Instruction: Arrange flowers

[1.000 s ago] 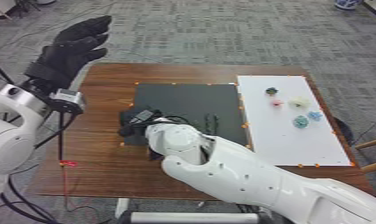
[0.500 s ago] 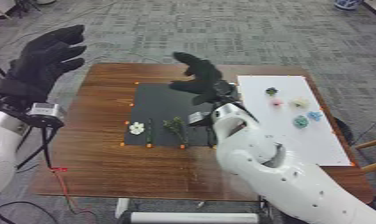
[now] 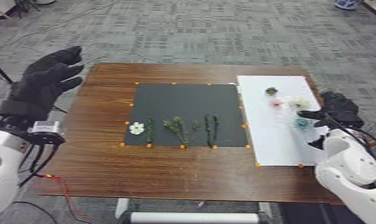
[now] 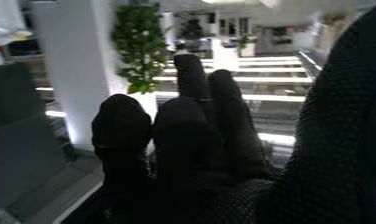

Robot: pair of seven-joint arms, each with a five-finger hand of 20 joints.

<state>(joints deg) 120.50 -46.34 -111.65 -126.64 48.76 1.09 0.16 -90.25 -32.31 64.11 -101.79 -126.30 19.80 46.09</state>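
Observation:
In the head view my right hand [image 3: 341, 111] is over the right edge of the white board, beside the teal flower [image 3: 302, 123]. Its fingers look partly curled in the right wrist view, where the glove [image 4: 189, 145] holds nothing. My left hand [image 3: 47, 77] is raised off the table's left side, fingers relaxed and empty. Near the teal flower lie a cream flower [image 3: 299, 102], a pink one [image 3: 277, 103] and a dark one [image 3: 271, 91]. On the black mat are a white flower [image 3: 136, 128], a green stem [image 3: 150, 134], a leafy sprig [image 3: 177, 128] and dark green stems [image 3: 211, 131].
The black mat [image 3: 184, 102] and the white board [image 3: 278, 145] lie side by side on the brown table [image 3: 149, 172]. Small orange markers line their edges. A chair stands off the table's right side.
My right hand has swung from the black mat across to the white board's right side, uncovering the white flower and stems. The left hand has shifted slightly.

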